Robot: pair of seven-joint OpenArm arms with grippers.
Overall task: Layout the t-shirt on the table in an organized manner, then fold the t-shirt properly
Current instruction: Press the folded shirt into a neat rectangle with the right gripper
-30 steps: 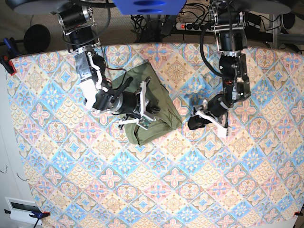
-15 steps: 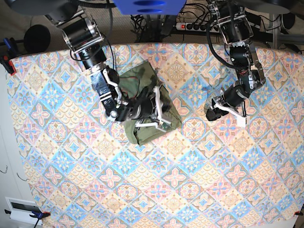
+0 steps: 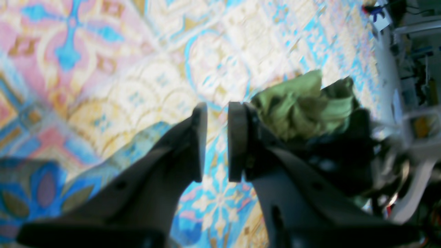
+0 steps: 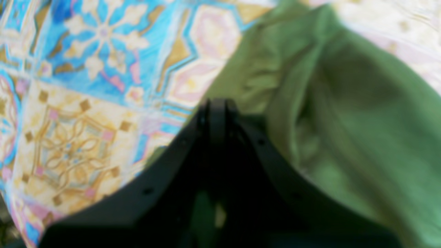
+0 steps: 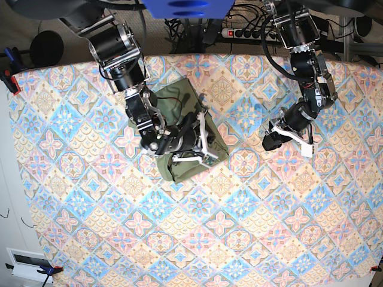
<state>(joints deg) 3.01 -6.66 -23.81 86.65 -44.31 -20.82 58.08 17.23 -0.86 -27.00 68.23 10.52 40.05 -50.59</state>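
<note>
Crumpled olive-green cotton t-shirt (image 5: 179,128) on diamond-tiled table (image 5: 239,239); right gripper (image 4: 217,106) pressed together over it; left gripper (image 3: 217,141) beside, slightly parted, empty.

A robotics lab; a power strip (image 5: 242,33) and tangled cables (image 5: 179,27) sit behind the patterned table (image 5: 251,239).

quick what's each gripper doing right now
Left gripper: slightly open with a narrow gap, holding nothing, over the table.
Right gripper: shut, at the t-shirt; grip on fabric cannot be told.
</note>
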